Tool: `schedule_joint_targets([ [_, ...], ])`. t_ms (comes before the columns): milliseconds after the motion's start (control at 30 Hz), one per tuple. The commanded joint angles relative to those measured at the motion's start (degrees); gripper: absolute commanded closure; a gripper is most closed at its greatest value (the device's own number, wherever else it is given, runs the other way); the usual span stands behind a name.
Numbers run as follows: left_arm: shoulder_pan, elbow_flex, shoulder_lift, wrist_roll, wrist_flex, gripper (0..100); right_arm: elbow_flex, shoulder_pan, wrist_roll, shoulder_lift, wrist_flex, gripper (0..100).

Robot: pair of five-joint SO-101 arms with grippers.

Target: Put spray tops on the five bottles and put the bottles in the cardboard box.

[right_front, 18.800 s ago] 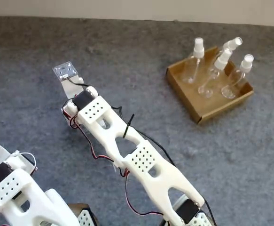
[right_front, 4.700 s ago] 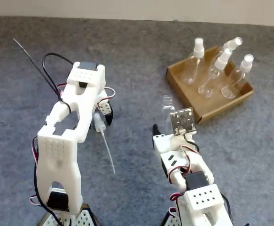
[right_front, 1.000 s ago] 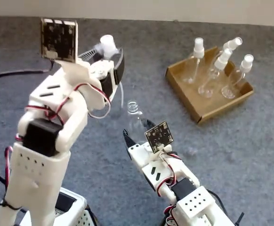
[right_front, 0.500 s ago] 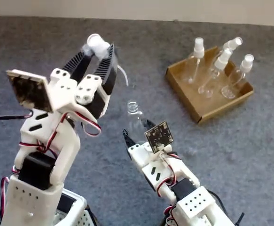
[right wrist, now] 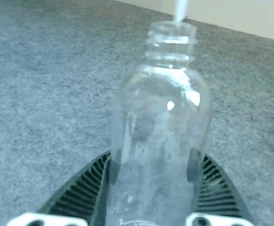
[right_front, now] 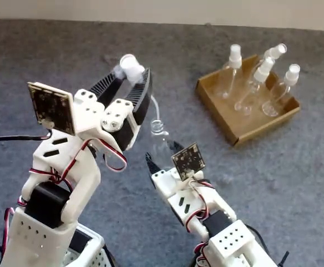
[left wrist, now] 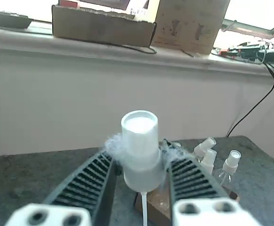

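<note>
Spray top (right_front: 129,64) sits clamped between the two fingers of the left gripper (right_front: 131,78), raised above the grey worktop (right_front: 67,50). In the left wrist view the top (left wrist: 139,141) stands upright in the gripper (left wrist: 139,162), its white cap uppermost. A thin tube (right_front: 155,105) hangs from the top and slants down to the neck of the open bottle (right_front: 159,136). Whether its tip is inside the mouth cannot be told.

The right gripper (right_front: 162,154) is closed around this bottle low on its body and holds it upright. In the right wrist view the bottle (right wrist: 158,141) fills the gap between the fingers of the gripper (right wrist: 153,188), with the tube (right wrist: 180,9) at its rim.

Box (right_front: 237,133) lies well apart at the far right and holds four capped bottles (right_front: 228,78).
</note>
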Motion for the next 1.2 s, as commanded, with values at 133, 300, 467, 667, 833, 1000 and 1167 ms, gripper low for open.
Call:
schedule_joint_targets([
  [133, 0.4, -4.6, -0.7, 1.9, 4.7, 100, -0.9, 2.6, -0.1, -1.1, -1.4, 82.8],
  [300, 1.4, -4.4, -0.7, 2.4, 4.7, 100, -0.9, 2.7, -0.1, -1.1, -1.4, 82.8],
  [467, 3.2, -2.3, 2.4, 2.3, 4.5, 100, -1.0, 2.4, 3.0, -1.1, -1.4, 82.8],
  [667, 3.4, -2.4, 10.3, 2.3, 4.5, 100, -1.0, 2.7, 7.3, -1.1, -1.5, 83.0],
  [833, 3.2, -2.1, 10.9, 2.3, 4.7, 100, -1.1, 4.2, 5.5, -1.1, -1.5, 83.1],
  [1000, 3.4, 0.8, 10.9, 2.3, 4.4, 100, -0.7, 5.9, 5.8, -1.1, -11.0, 83.1],
  [1167, 3.3, 6.3, 10.8, 2.1, 4.0, 100, -0.5, 5.8, 5.9, -1.1, -11.4, 83.1],
])
